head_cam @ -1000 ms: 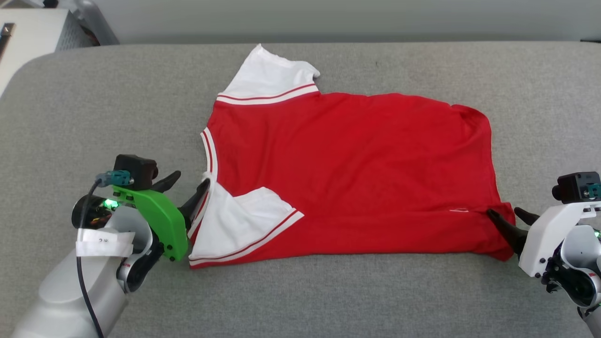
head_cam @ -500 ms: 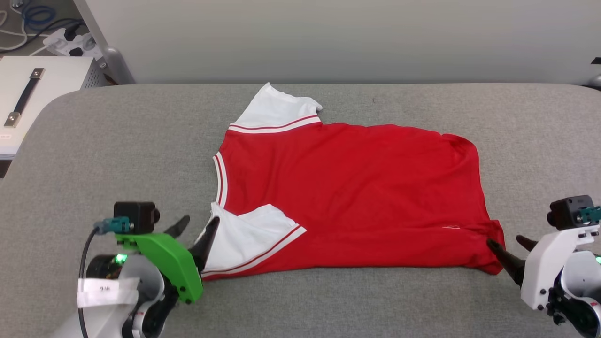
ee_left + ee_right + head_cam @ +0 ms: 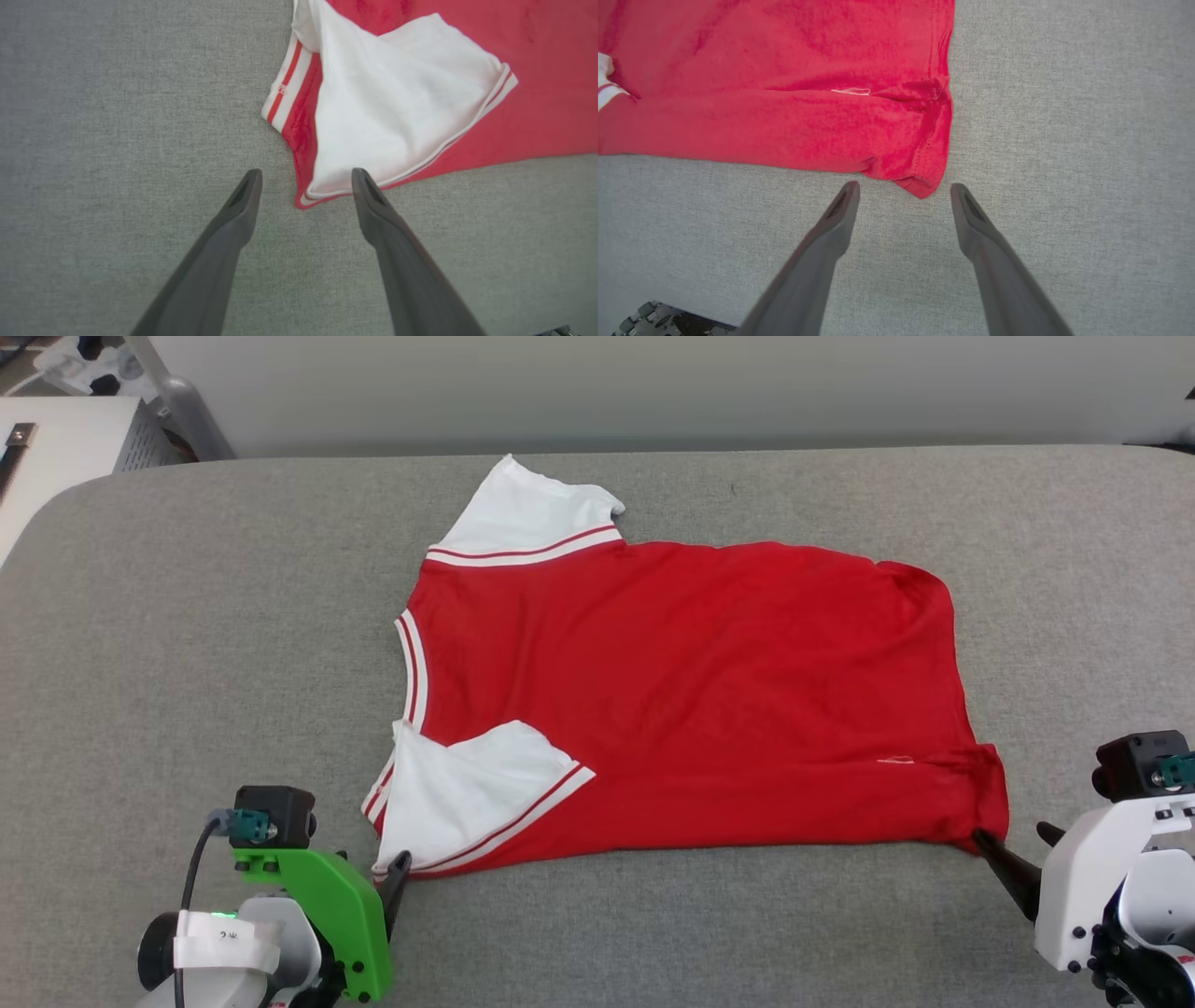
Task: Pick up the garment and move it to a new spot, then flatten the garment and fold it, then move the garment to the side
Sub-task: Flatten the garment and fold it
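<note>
Now, mid-fold: the red basketball T-shirt (image 3: pixel 691 691) lies spread across the middle of the grey padded table (image 3: pixel 187 616), collar toward my left, hem toward my right, plain red side up. Its near white sleeve (image 3: pixel 397 116) is turned in over the body, and the near edge looks doubled over; the far sleeve (image 3: pixel 523 513) juts out flat toward the wall. My left gripper (image 3: pixel 307 173) hovers just off the near shoulder corner, jaws wide apart and empty. My right gripper (image 3: pixel 904 186) sits likewise by the near hem corner (image 3: pixel 924 179), jaws spread, holding nothing. By my reading, the folding step is in hand — one lengthwise fold laid, the other side not yet done. The next move, I judge, calls for both arms to pinch the near corners, left at the shoulder and right at the hem.
</note>
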Tool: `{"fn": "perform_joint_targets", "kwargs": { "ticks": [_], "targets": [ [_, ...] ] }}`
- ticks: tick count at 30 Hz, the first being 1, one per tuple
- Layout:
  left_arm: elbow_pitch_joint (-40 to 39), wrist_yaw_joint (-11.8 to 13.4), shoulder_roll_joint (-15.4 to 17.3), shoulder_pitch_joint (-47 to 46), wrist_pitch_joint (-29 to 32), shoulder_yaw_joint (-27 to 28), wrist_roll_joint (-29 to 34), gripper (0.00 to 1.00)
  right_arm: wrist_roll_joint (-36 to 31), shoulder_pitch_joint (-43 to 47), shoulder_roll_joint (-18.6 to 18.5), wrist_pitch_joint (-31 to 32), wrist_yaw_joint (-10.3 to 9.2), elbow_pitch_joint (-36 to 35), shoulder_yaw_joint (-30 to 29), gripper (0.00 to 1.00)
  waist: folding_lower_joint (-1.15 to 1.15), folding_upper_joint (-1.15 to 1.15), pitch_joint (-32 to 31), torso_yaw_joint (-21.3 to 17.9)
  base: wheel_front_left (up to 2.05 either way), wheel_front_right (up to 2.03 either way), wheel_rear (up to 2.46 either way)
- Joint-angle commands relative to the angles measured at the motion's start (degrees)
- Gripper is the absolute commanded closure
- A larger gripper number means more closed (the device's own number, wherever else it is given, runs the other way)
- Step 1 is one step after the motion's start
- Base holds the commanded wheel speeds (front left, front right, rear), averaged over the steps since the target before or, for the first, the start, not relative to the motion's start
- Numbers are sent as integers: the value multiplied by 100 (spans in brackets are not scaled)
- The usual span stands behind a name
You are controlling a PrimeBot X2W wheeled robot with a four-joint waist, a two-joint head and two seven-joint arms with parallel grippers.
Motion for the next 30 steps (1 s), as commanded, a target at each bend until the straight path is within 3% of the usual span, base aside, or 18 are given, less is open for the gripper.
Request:
{"fn": "perform_joint_targets", "kwargs": {
  "ticks": [1,10,16,17,18,22,30],
  "targets": [
    [61,56,1,-25,28,-25,81,0,-60,62,72,54,-5,-107,-37,0,0,0,167,-92,0,0,0],
    [657,-3,-217,-206,-117,-49,130,0,-162,57,225,165,-5,-323,-130,0,0,0,448,-182,0,0,0],
    [1061,-193,-357,-291,-50,-144,67,0,-198,40,238,170,-5,-331,-148,0,0,0,542,-181,0,0,0],
    [1135,-241,-381,-299,9,-176,35,65,-207,36,238,171,-5,-315,-152,0,0,0,541,-178,0,0,0],
    [1184,-285,-398,-306,51,-203,14,100,-219,33,234,171,-5,-300,-153,0,0,0,535,-173,0,0,0],
    [1324,-452,-510,-322,57,-227,-88,100,-276,42,212,159,-5,-200,-163,0,0,0,414,-132,0,0,0],
    [1024,-476,-489,-324,-307,-64,-70,100,-415,-74,153,75,-5,78,-174,0,0,0,185,37,0,0,0]
  ]
}}
